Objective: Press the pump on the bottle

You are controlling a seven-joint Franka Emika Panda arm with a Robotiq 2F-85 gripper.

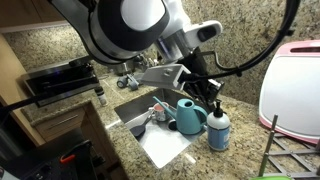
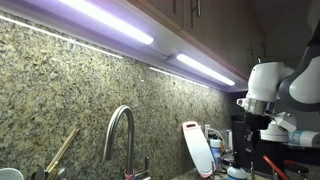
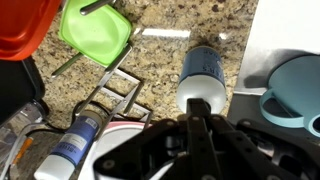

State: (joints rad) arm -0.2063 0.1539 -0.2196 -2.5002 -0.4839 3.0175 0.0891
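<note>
The blue-grey bottle with a pale label stands on the granite counter, right of the sink. In the wrist view I look straight down on the bottle's rounded shoulder. My gripper hangs just beside the bottle's pump, its black fingers pressed together. In the wrist view the shut gripper covers the bottle's top, so the pump is hidden behind the fingertips. Whether the fingertips touch the pump I cannot tell. Nothing is held between the fingers.
A teal watering can stands close beside the bottle at the sink. A wire rack, a green container and another blue bottle lie on the other side. The faucet rises near the granite wall.
</note>
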